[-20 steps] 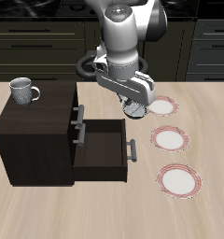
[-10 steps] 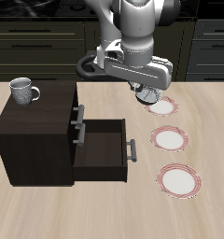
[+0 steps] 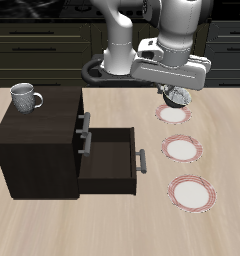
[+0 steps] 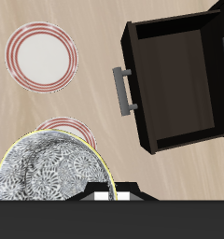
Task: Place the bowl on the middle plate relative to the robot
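The gripper (image 3: 176, 97) is raised above the table (image 3: 112, 225) with its fingers clamped on the rim of the bowl (image 3: 177, 97), which hangs clear of every surface above the farthest-back plate (image 3: 174, 115). In the wrist view the bowl (image 4: 50, 175) is a round, shallow vessel with a thin pale rim and a dense dark-on-white floral speckle covering its inner face; it fills much of that view and overlaps one plate (image 4: 71, 127), of which only an arc of striped rim shows. Three identical plates lie in a row on the light wood-grain table: each is a flat white disc edged with a red-and-white striped band. The middle plate (image 3: 181, 150) sits bare between the farthest-back plate and the plate nearest the front edge (image 3: 191, 193), and the bowl is not over it. A second plate (image 4: 41, 56) appears whole in the wrist view, lying apart from the bowl. Beside the plates stands a dark, matte, box-shaped cabinet (image 3: 37, 140) with one drawer (image 3: 110, 160) pulled out, showing a hollow rectangular interior and a grey bar handle (image 3: 143, 161); the same drawer (image 4: 179, 79) is visible in the wrist view. A grey handled mug (image 3: 25, 97) stands upright on the cabinet top, well apart from the gripper.
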